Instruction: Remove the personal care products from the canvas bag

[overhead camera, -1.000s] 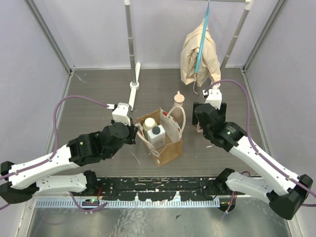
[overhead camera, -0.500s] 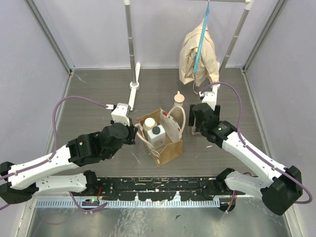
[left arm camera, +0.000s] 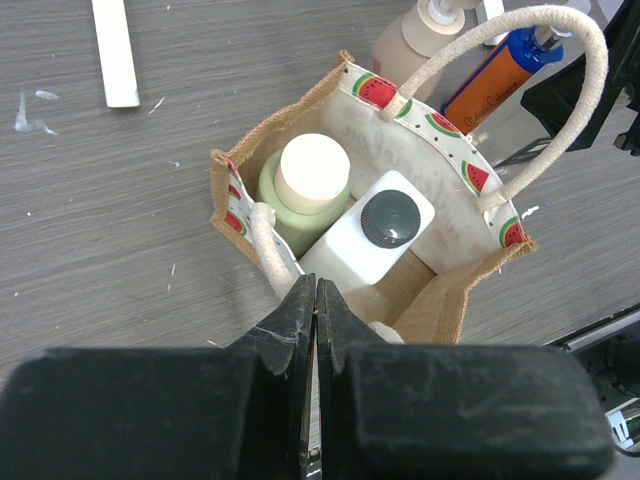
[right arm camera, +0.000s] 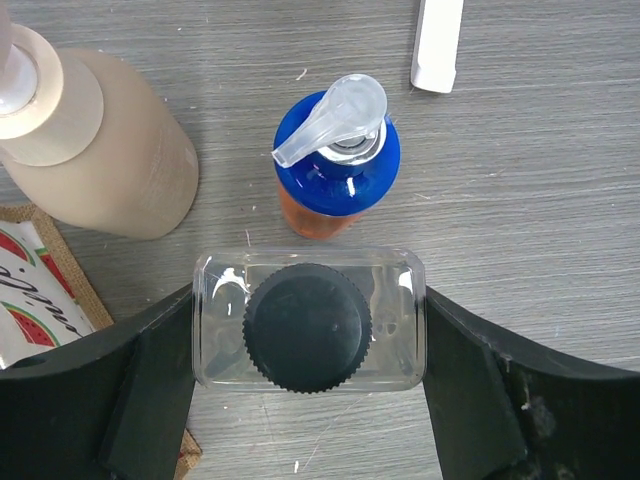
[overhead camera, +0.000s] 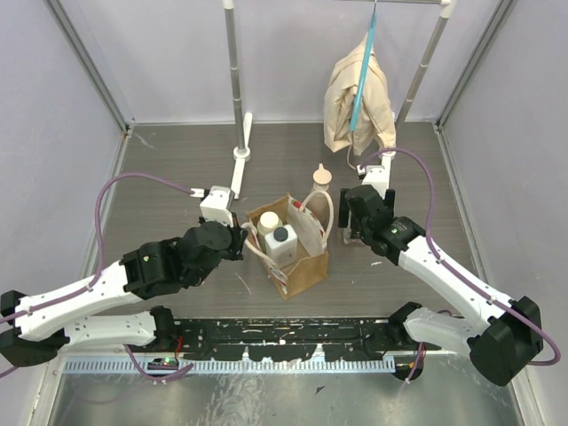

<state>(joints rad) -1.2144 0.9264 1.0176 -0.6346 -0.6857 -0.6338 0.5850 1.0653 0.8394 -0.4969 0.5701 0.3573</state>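
Bag [overhead camera: 297, 257] stands open on the table [overhead camera: 169, 177] at the centre of the top view. Inside it, seen in the left wrist view, the green bottle [left arm camera: 300, 200] with a cream cap stands on the left. The white bottle [left arm camera: 360, 250] with a dark grey cap stands on the right. Both are upright and touching.

The left gripper [left arm camera: 316, 292] is at the bag's near rim, at the bottom of that view, with its fingers pressed together. The near handle [left arm camera: 268, 240] runs in under the tips; whether it is pinched cannot be told.

Beyond the bag's far wall, at the upper right of the left wrist view, the beige bottle [left arm camera: 405, 45] and the blue bottle [left arm camera: 497, 75] with an orange band are outside the bag on the table. In the right wrist view the beige bottle is at the upper left. The blue one, with a clear pump, is at the top centre, near it but apart.

Just below the blue bottle in that view, the clear bottle [right arm camera: 300, 270] with a black cap sits between the fingers of the right gripper [right arm camera: 310, 335]. Both fingers are against its sides, so it is grasped. A corner of the bag shows at the lower left there.

A white stick [right arm camera: 437, 40] lies at the upper right of the right wrist view. A cloth [overhead camera: 355, 106] on a blue hanger [overhead camera: 366, 62] hangs at the top of the top view, well apart from the bag.
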